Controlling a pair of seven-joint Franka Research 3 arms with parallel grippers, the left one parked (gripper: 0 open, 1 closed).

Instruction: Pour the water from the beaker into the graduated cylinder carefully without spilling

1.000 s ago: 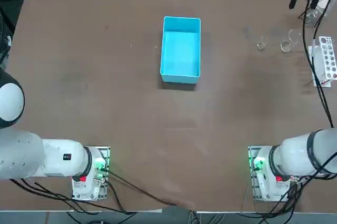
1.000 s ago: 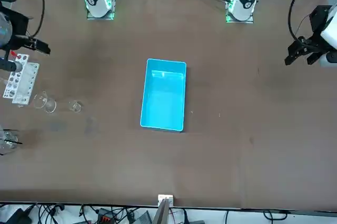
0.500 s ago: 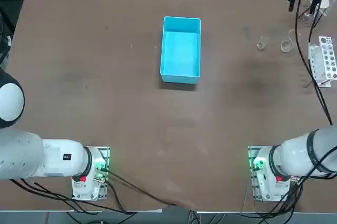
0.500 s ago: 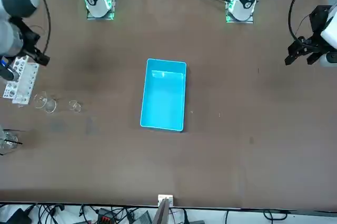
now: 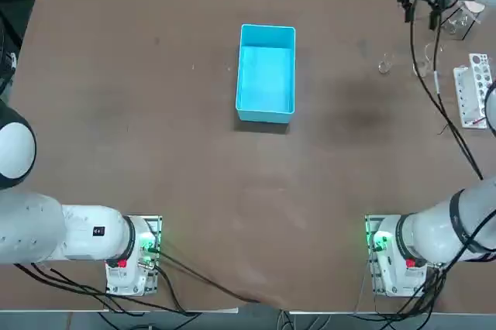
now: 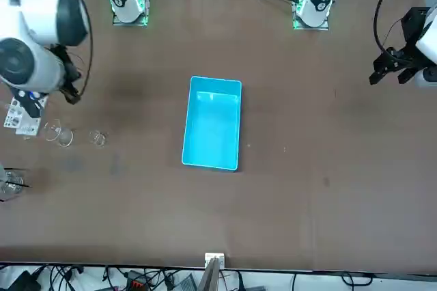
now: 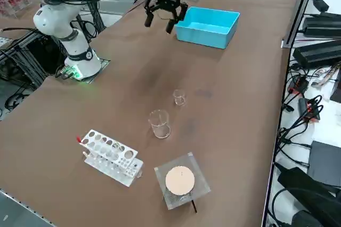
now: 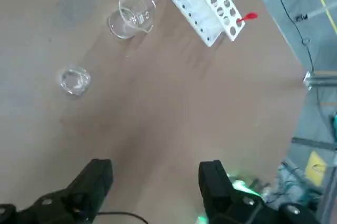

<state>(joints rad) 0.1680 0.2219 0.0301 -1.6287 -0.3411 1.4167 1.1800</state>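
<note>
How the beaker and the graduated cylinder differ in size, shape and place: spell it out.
The beaker is short and small; the graduated cylinder is taller and larger.
The beaker has a narrow rim, the cylinder a wider one.
The cylinder stands nearer the white rack, the beaker farther from it.
Both are clear glass, upright on the table, ungripped; the right gripper is open above the table.

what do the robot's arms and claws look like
Both arms are white with rounded casings, dark joint bands and black cables running along the right one; bases glow green. The right claw is matte black with two blocky fingers and small metal screws.
</note>
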